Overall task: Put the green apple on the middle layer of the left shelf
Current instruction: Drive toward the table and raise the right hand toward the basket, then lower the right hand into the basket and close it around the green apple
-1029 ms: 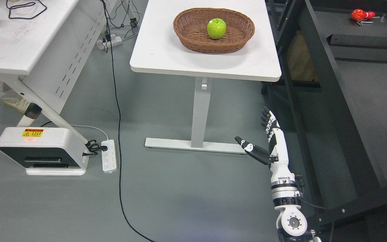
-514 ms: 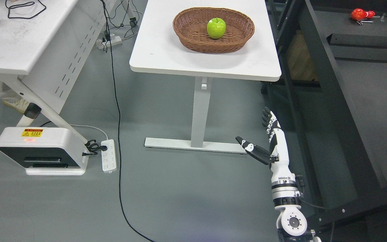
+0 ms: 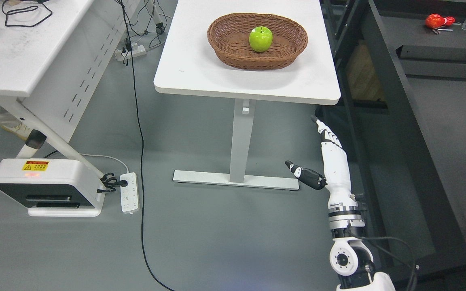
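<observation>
A green apple (image 3: 261, 39) lies in a brown wicker basket (image 3: 225, 44) on a white table (image 3: 200, 76). My right hand (image 3: 318, 153) is open and empty, fingers straight, thumb out to the left. It hangs low over the floor, in front of and below the table's right front corner, well short of the apple. A dark shelf frame (image 3: 382, 81) stands at the right. The left arm is not in view.
A white desk (image 3: 10, 52) with black cables stands at the left. A white machine (image 3: 43, 188) and a power strip (image 3: 129, 192) lie on the floor beside it. A black cable (image 3: 142, 161) runs across the floor. A red object (image 3: 437, 20) lies far right.
My right hand has risen a little and has turned. The camera has shifted slightly, so the whole scene sits a bit lower.
</observation>
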{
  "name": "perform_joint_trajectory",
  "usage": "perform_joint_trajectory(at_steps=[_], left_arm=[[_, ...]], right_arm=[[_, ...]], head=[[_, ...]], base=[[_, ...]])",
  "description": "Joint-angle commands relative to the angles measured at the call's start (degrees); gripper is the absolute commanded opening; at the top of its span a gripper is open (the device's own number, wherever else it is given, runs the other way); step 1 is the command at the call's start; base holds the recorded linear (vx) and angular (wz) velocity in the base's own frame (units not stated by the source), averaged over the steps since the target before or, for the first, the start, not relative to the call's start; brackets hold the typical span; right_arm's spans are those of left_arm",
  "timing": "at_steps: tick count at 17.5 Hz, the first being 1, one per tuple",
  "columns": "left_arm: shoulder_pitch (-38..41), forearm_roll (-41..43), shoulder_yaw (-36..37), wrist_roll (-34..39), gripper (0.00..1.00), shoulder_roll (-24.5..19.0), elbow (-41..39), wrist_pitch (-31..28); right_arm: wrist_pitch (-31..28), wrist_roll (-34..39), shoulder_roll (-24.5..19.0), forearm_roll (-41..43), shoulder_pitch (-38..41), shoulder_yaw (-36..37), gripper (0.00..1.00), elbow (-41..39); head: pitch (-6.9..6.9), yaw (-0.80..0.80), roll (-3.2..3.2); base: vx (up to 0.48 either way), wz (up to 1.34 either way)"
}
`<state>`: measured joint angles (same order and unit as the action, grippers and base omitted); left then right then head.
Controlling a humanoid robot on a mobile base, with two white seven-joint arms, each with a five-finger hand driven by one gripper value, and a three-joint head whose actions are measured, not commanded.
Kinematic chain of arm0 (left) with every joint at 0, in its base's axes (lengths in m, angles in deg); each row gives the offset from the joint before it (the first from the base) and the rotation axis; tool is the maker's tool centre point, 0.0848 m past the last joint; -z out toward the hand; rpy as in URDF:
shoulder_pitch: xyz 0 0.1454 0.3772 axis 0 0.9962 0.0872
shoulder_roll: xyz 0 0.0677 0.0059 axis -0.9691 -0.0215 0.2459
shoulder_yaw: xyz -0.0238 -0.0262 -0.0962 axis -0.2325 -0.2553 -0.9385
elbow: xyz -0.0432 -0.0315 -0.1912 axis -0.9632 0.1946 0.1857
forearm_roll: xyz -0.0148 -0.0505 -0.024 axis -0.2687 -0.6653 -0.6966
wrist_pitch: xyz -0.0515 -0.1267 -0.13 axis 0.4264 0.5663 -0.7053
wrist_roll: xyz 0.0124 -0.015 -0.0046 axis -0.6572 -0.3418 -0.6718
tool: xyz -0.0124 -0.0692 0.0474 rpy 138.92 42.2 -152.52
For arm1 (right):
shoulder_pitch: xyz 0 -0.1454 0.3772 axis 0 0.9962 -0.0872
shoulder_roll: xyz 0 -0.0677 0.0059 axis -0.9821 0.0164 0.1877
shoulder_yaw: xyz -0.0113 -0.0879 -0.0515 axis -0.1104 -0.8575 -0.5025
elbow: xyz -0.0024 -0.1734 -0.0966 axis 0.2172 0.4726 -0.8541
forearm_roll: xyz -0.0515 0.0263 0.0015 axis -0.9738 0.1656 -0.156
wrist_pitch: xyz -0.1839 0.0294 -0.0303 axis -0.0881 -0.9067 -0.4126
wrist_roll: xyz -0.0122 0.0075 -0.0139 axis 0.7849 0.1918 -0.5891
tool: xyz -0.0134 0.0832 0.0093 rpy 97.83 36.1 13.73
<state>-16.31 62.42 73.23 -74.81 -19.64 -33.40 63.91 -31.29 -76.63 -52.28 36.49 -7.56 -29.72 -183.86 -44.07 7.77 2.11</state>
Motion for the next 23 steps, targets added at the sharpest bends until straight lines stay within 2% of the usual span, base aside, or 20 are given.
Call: perform_joint_trajectory(at_steps=[1, 4, 16, 21, 23], left_arm=[[0.0, 0.0, 0.1, 0.0, 1.00, -1.0, 0.0, 0.0], [0.0, 0.0, -0.1, 0.0, 1.00, -1.0, 0.0, 0.0], [0.0, 0.0, -0.1, 0.0, 1.00, -1.0, 0.1, 0.0], [0.0, 0.0, -0.1, 0.0, 1.00, -1.0, 0.0, 0.0], [0.0, 0.0, -0.1, 0.0, 1.00, -1.0, 0.0, 0.0]], right_arm=[[2.9, -1.0, 0.5, -8.2, 0.7, -1.7, 1.00, -2.2], [6.7, -0.3, 0.3, -5.2, 0.5, -0.9, 1.00, -2.2], [5.6, 0.5, -0.2, -4.4, -3.9, -1.0, 0.99, -2.1], [5.4, 5.8, -0.1, -4.5, -8.1, -1.8, 0.99, -1.0], [5.0, 10.0, -0.1, -5.0, -11.9, -2.3, 0.99, 2.9]], head=[[0.00, 0.00, 0.00], [0.00, 0.00, 0.00], [0.00, 0.00, 0.00], [0.00, 0.00, 0.00], [0.00, 0.00, 0.00]], base=[[0.117, 0.01], [0.149, 0.00], [0.245, 0.00], [0.291, 0.03], [0.281, 0.05]])
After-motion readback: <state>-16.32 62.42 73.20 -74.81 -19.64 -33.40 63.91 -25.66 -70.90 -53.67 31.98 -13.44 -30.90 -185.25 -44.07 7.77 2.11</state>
